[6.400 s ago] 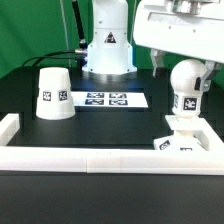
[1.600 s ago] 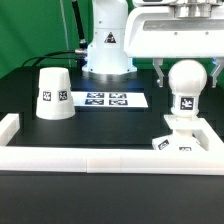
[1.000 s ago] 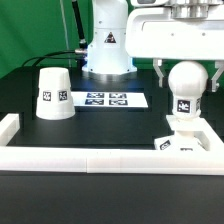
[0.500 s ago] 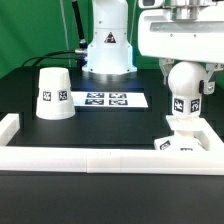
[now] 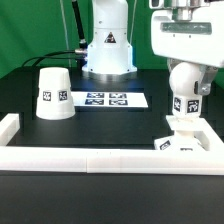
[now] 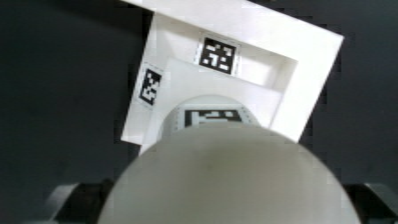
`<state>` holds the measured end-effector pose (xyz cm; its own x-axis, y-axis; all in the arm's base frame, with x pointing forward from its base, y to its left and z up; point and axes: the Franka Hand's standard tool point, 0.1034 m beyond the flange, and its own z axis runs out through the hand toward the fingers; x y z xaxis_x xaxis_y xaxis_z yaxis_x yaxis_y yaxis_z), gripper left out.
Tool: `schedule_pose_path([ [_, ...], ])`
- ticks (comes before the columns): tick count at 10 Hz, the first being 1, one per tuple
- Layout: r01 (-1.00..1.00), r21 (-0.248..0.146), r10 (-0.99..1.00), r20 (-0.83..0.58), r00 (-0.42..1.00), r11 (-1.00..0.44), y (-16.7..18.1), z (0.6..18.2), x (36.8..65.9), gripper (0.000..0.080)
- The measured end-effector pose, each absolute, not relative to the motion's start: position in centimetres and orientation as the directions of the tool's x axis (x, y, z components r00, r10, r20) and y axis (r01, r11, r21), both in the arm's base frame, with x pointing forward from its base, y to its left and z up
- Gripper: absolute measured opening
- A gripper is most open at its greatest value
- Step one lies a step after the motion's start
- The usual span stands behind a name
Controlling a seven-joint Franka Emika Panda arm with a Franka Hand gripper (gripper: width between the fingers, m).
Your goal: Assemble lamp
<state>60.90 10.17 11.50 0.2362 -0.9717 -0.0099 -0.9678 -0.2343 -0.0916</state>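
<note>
The ball-shaped bulb [image 5: 184, 92] stands upright on its neck on the small flat square base [image 5: 186, 143], at the exterior view's right, against the front rail. My gripper [image 5: 188, 80] comes down from above with a finger on each side of the ball and is shut on the bulb. In the wrist view the bulb [image 6: 214, 165] fills the space between the dark fingers, with the base [image 6: 240, 65] beneath it. The tapered shade [image 5: 52, 92] stands alone, wide end down, at the exterior view's left.
The marker board [image 5: 105, 99] lies flat between the shade and the bulb. A long white border rail [image 5: 100, 160] runs along the front, with short side rails at both ends [image 5: 8, 128]. The arm's white pedestal [image 5: 108, 50] stands at the back.
The gripper's fingers, spread wide beside the bulb a second ago, have closed onto it. The hand has turned, and the bulb's tag has tilted and shifted with it.
</note>
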Motion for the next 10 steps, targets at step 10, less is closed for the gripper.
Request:
schedule_pose_path([
  [10, -0.952, -0.102, -0.957, -0.018, 0.290, -0.287, 10.74, 11.22, 60.91, 0.0696],
])
